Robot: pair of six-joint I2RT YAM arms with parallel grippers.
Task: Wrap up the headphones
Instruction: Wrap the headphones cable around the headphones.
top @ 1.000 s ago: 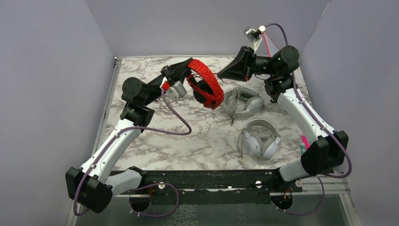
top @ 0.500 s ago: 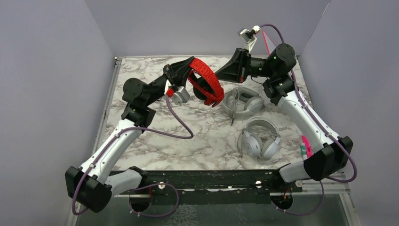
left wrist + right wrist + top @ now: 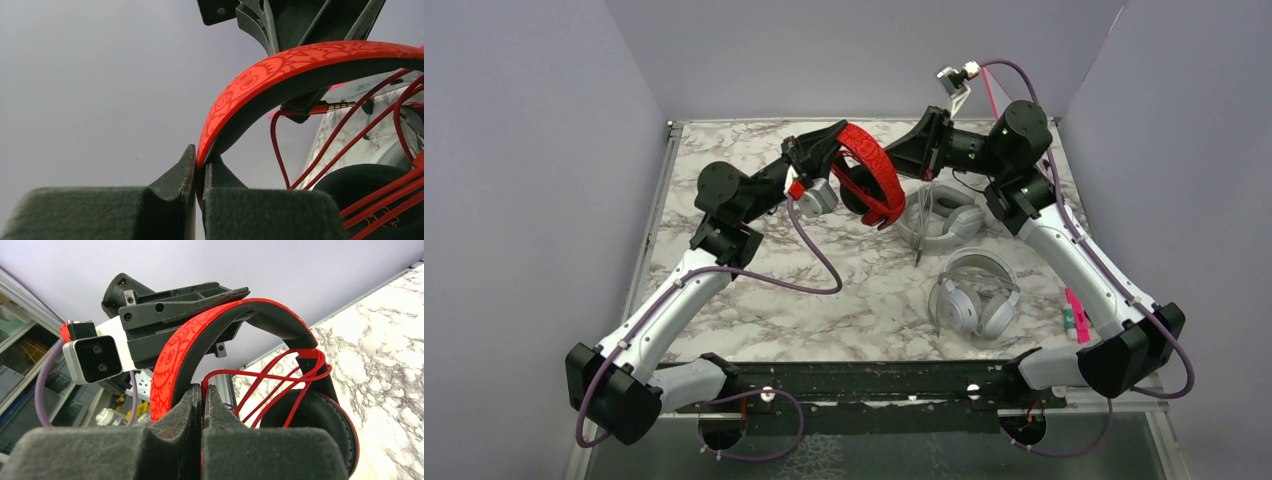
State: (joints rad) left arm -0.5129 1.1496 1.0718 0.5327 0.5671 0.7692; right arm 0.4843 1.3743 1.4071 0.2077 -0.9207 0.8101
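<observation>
The red-and-black headphones (image 3: 869,175) hang in the air over the back of the table. My left gripper (image 3: 836,137) is shut on their red patterned headband (image 3: 280,67), with the band pinched between its fingertips (image 3: 199,155). My right gripper (image 3: 894,158) comes in from the right and is shut on the red cable (image 3: 260,375) just below the band, as the right wrist view shows (image 3: 202,390). Loops of cable cross the black ear cup (image 3: 310,425). The gold plug (image 3: 332,105) sticks out from my right gripper's fingertips. A light grey headset (image 3: 939,220) and a white-silver headset (image 3: 976,295) lie on the marble.
A pink and green object (image 3: 1074,312) lies at the table's right edge by the right arm. Grey walls close in the left, back and right sides. A metal rail (image 3: 656,210) runs along the left edge of the marble top.
The left arm has carried the red headphones slightly right and toward the back. The right gripper has slid left with the cable, closer to the headband. Both grips stayed shut.
</observation>
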